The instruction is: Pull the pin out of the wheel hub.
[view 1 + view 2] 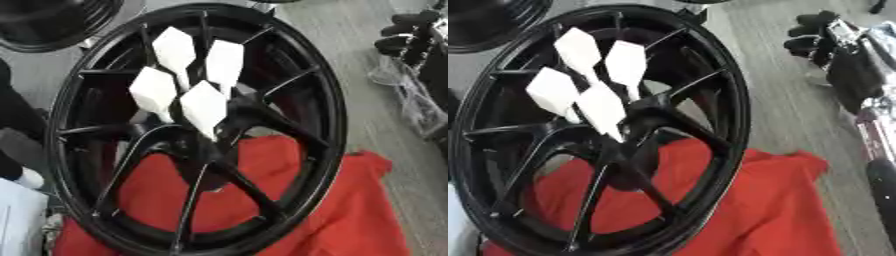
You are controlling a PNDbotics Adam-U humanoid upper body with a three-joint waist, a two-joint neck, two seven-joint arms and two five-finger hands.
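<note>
The right hand (pixel 824 37), fingers curled on nothing, hangs well apart from the wheel (pixel 297 75), where four white pins (pixel 203 106), likely light, stiff and slick, offer broad heads to pinch.

A grey floor (pixel 350 55) is seen under everything, and a red cloth (pixel 350 210) is spread over its near part. The black wheel (pixel 324 125) is set on the cloth over the floor, tilted; a second dark rim (pixel 44 25) is seen at the far left corner.
</note>
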